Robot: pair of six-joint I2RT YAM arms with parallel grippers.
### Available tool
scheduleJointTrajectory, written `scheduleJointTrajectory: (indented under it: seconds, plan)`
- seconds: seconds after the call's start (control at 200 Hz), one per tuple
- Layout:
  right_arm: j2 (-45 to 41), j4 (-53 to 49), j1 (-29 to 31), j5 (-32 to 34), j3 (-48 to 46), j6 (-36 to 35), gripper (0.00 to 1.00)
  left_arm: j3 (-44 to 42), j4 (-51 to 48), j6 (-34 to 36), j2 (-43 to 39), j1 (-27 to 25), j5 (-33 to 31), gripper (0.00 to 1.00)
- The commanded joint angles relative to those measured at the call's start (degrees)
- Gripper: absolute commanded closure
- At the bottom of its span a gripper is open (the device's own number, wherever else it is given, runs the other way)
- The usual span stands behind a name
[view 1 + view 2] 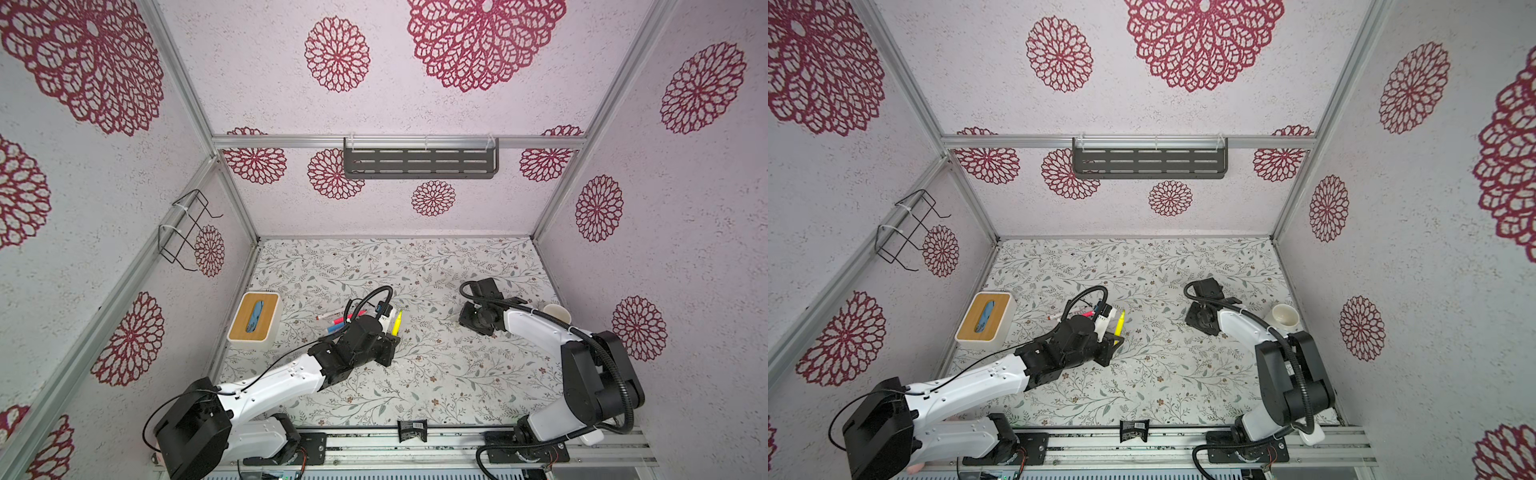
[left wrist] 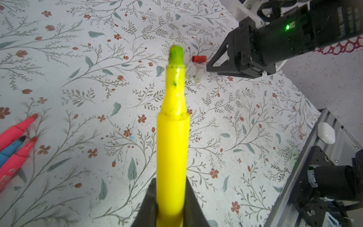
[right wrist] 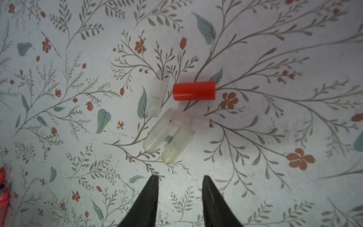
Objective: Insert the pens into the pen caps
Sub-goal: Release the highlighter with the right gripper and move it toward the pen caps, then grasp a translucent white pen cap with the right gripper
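Yellow pen [image 2: 172,137], base hidden, sits clamped in left gripper [image 2: 170,183]; right gripper [image 3: 180,177], jaws apart, hangs near red cap [image 3: 194,90]; arm lettering [image 2: 347,19] unreadable.

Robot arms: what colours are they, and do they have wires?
Both are white shells with black joints. A thick ribbed black hose loops along the right arm; thinner black wire runs along the left arm. The right tool has two pointed black fingers.

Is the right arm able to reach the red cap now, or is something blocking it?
Probably yes. The right tool is open and close by; the red cap lies uncovered on the table, with only clear caps beside it.
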Motion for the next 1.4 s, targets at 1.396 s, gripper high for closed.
scheduleJointTrajectory:
  seconds: [1.396]
  plan:
    - [10.9,-5.1,5.6,11.4,4.1,-0.7,0.8,-4.3,0.2,-0.2,-5.2,-0.7,-4.7,1.0]
